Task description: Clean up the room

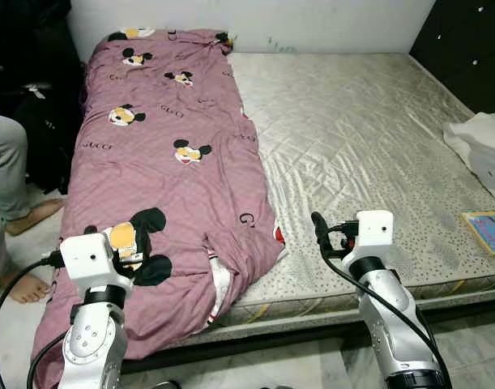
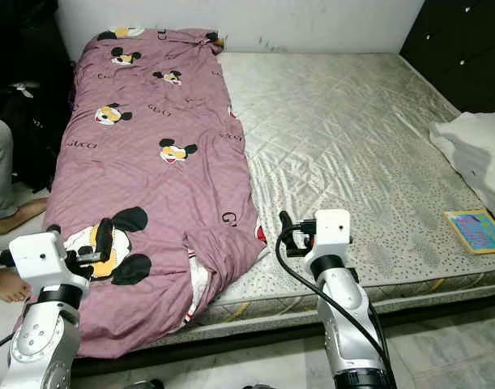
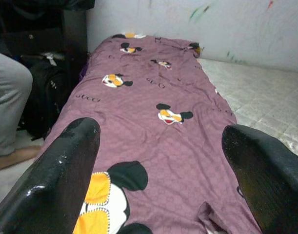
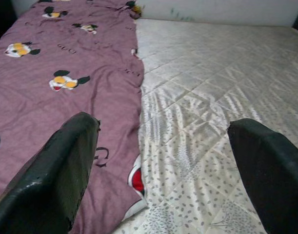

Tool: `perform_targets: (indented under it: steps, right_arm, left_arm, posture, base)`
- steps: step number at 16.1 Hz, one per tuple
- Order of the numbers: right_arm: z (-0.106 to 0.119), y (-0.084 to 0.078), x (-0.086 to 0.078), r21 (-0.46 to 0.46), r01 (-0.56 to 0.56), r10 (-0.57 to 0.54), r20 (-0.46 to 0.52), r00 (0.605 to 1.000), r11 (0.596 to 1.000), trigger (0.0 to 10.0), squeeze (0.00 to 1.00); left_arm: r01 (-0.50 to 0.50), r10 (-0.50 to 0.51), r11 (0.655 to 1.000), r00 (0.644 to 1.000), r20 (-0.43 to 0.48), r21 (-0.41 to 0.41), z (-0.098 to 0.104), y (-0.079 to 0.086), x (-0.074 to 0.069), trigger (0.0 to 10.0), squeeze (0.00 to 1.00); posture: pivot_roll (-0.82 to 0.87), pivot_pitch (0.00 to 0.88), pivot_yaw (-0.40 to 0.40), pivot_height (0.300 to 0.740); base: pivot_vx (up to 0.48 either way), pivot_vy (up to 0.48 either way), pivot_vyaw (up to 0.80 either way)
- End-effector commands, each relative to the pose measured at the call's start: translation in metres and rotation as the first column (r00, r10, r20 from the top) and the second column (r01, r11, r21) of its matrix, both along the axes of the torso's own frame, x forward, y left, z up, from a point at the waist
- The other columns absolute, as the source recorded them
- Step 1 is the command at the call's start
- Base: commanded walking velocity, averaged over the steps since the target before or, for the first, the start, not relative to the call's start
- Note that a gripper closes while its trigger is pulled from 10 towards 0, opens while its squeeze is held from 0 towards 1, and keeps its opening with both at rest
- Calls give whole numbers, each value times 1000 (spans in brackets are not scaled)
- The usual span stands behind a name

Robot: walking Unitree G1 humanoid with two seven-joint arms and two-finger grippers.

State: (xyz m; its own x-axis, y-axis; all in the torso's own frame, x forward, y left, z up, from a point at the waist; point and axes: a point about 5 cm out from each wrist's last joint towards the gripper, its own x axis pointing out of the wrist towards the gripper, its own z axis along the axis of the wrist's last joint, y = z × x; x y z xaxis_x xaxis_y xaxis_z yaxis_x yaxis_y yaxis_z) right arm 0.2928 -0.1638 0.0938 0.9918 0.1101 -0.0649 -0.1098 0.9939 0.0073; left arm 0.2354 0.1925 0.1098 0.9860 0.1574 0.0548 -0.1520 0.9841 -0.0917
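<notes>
Purple cartoon-mouse blanket (image 1: 166, 162) lying along left side of bare silver quilted mattress (image 1: 369, 138). Left gripper (image 3: 161, 185) and right gripper (image 4: 163, 180) hovering at bed edge, jaws wide.

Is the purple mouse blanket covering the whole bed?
No. The purple blanket lies only along the left side of the bed, and the quilted mattress beside it is bare.

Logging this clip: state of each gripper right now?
Left gripper: open, empty, above the purple cartoon-print blanket.
Right gripper: open, empty, above the mattress near the blanket's edge.
</notes>
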Motion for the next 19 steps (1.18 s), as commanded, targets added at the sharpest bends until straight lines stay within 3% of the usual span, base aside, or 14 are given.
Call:
perform_targets:
  steps: [1, 5, 19]
  right_arm:
    - [0, -3, -3, -10, 4, -4, -6, 1000, 1000, 10000, 0]
    - [0, -2, 0, -16, -12, 12, -14, 1000, 1000, 10000, 0]
    - [5, -4, 14, -53, -35, 35, 0, 999, 998, 10000, 0]
  left_arm:
    - [-1, 1, 1000, 1000, -11, 1, -1, -1, -2, 10000, 0]
    - [-9, 9, 1000, 1000, -10, -5, 0, -3, 0, 10000, 0]
    - [6, -6, 1000, 1000, 13, -10, 4, -7, 5, 10000, 0]
  posture:
    - [-7, 134, -73, 675]
    - [-9, 141, -81, 634]
    - [-8, 148, -94, 634]
  base:
    - [0, 0, 0]
    - [0, 0, 0]
    - [20, 0, 0]
